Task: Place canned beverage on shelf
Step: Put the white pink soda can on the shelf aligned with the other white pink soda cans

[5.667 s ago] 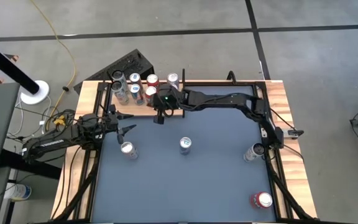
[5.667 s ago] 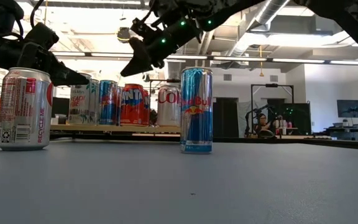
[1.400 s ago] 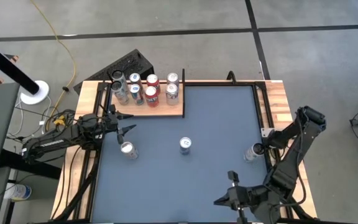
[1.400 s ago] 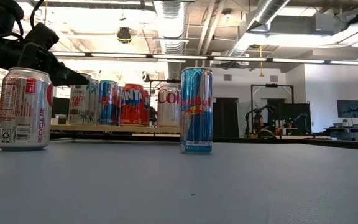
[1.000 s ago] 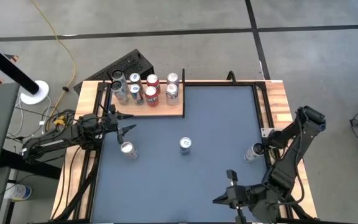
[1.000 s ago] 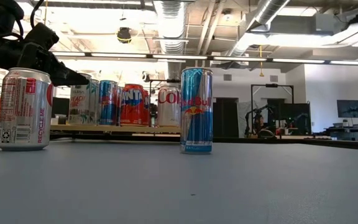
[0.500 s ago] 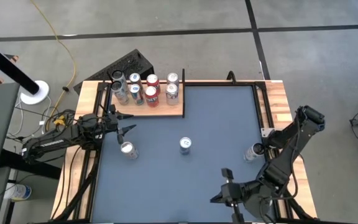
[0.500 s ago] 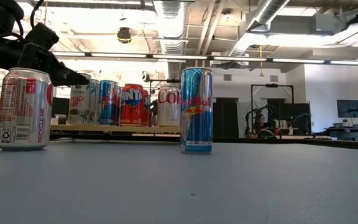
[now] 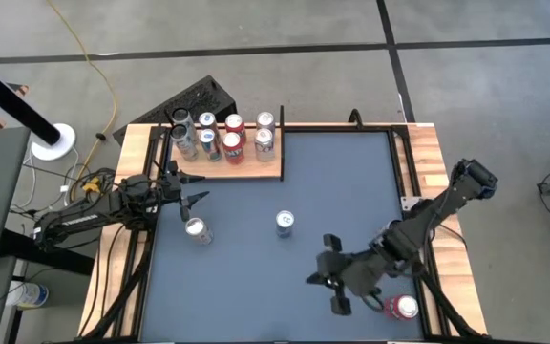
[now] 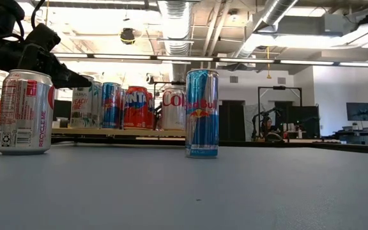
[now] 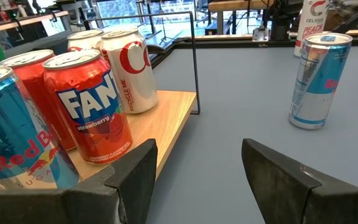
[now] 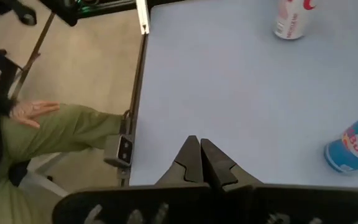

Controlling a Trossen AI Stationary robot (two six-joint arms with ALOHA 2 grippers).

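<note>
High view: overhead, straight down on the whole tabletop (image 9: 285, 277).
Low view: at tabletop height, level, facing the room; close to the blue slim can (image 10: 202, 113).
Left wrist view: near the shelf (image 11: 157, 121), shares that can (image 11: 316, 81).
Right wrist view: angled down at the tabletop edge, also shows it (image 12: 356, 149).

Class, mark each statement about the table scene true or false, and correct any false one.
1. The shelf holds eight cans. True.
2. The right pincer is open. False: its jaws are shut.
3. The tall blue can stands on the shelf. False: it stands on the blue table, apart from the shelf.
4. The left pincer grips a can. False: it is open and empty, beside the shelf.
5. A red can stands near the right arm. True.
</note>
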